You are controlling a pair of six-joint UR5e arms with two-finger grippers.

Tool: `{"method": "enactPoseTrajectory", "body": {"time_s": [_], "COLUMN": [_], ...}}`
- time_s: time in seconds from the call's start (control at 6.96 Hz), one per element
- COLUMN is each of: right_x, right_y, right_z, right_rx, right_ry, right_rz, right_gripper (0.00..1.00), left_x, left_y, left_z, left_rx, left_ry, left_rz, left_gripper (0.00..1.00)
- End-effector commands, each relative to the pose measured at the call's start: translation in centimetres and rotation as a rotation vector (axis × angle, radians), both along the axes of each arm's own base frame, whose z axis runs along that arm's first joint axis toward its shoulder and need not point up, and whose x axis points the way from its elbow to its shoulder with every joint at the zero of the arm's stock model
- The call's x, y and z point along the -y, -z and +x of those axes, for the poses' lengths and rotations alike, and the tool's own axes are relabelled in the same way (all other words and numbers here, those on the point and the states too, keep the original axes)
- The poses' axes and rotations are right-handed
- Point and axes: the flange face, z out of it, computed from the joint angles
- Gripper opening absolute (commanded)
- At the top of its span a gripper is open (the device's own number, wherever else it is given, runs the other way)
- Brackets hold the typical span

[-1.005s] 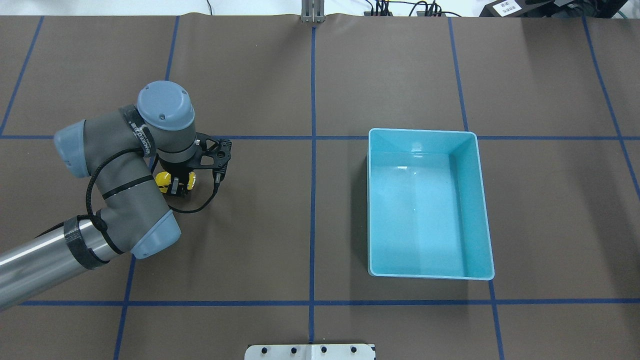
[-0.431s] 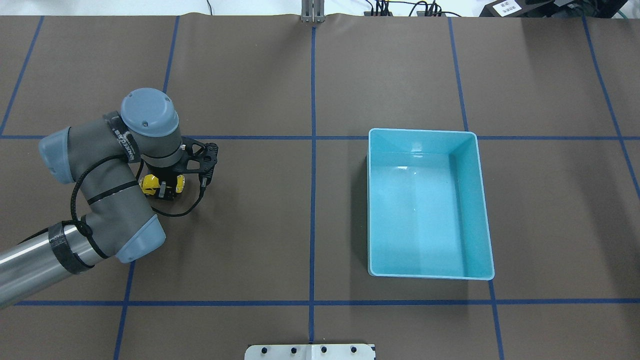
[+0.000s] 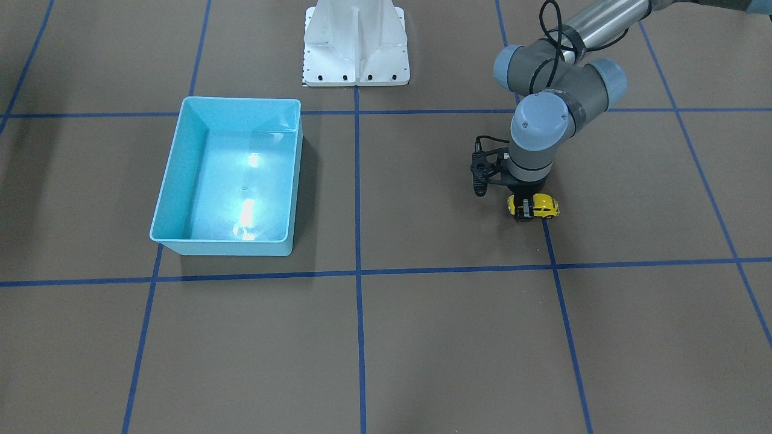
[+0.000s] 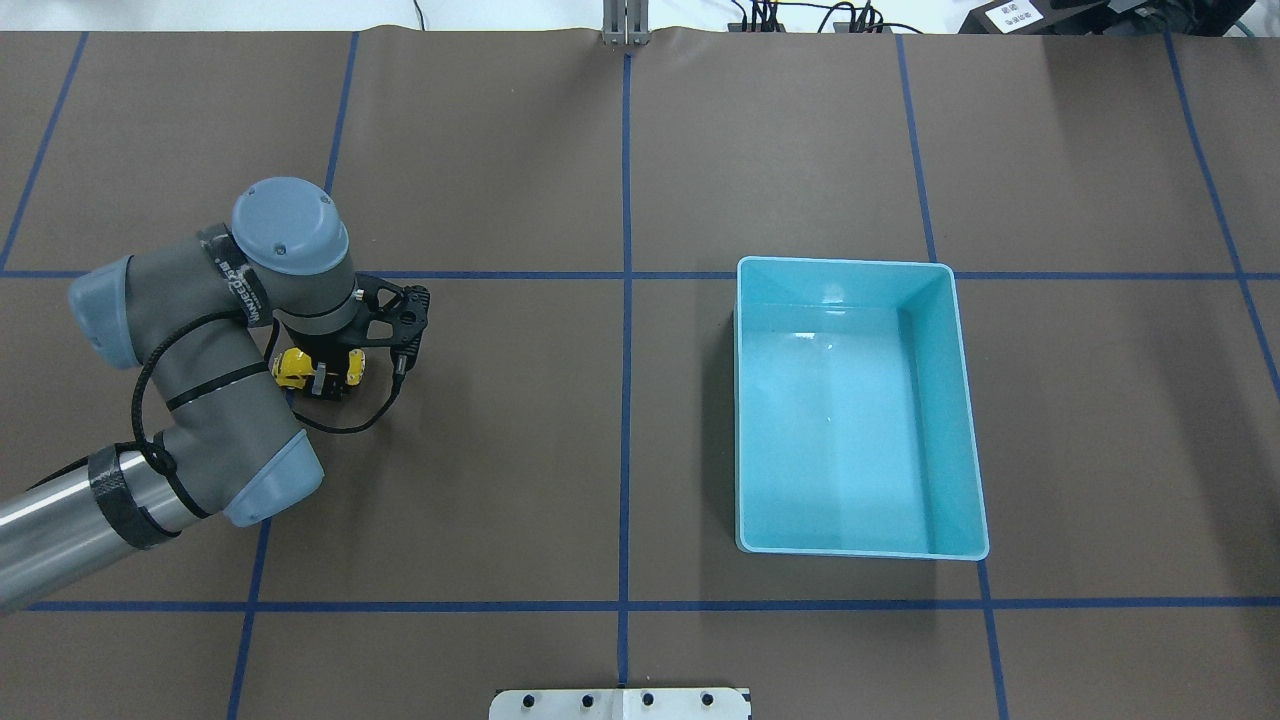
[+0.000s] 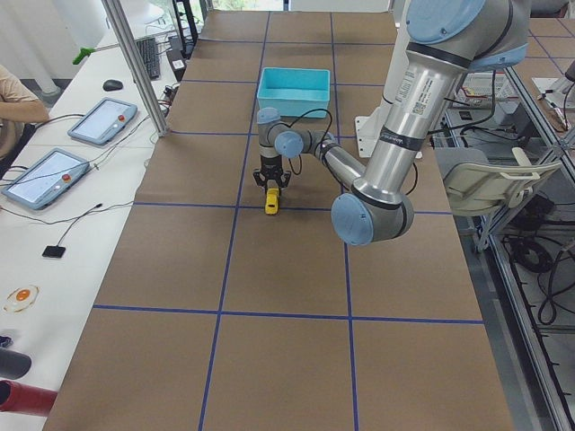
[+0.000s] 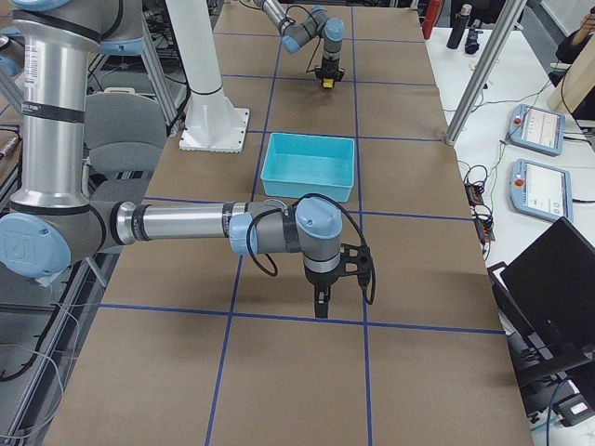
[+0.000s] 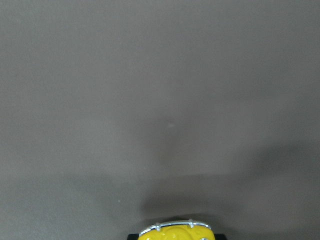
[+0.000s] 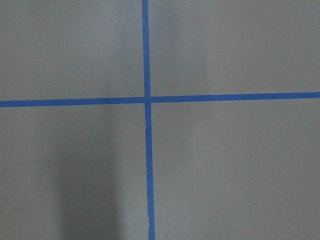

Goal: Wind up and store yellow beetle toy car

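Note:
The yellow beetle toy car [image 4: 290, 367] stands on the brown table in the left half, wheels down. My left gripper [image 4: 322, 378] points straight down and is shut on the car across its sides. The car also shows in the front-facing view [image 3: 544, 205] under the gripper [image 3: 523, 210], and its bumper shows at the bottom edge of the left wrist view [image 7: 175, 233]. My right gripper [image 6: 321, 302] shows only in the exterior right view, hanging low over the table near a blue tape cross; I cannot tell whether it is open or shut.
An empty light-blue bin [image 4: 745, 400] stands in the right half of the table, far from the car; it also shows in the front-facing view [image 3: 166, 181]. The white robot base [image 3: 356, 42] is at the table's edge. Blue tape lines grid the brown table.
My left arm has moved to the left with the car held in the gripper, dragging it along the table away from the bin. The bin has not moved.

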Motion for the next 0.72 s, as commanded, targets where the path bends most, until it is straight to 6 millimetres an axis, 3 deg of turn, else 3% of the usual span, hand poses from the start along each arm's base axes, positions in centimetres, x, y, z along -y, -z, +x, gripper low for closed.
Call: {"method": "enactPoseTrajectory", "body": {"time_s": [0.0, 0.57], "right_x": [0.0, 0.0], "right_y": [0.0, 0.0], "right_z": [0.0, 0.0], "right_rx": [-0.002, 0.0], "right_ry": [0.0, 0.001], "right_rz": [0.0, -0.001], "right_gripper": [1.0, 1.0], "left_x": [0.1, 0.2], "left_y": [-2.1, -4.1], "left_z": [-1.7, -4.0], "left_rx": [-0.016, -0.035], "left_ry": [0.014, 0.016], "left_rz": [0.01, 0.01], "left_gripper": [0.0, 0.0]}}
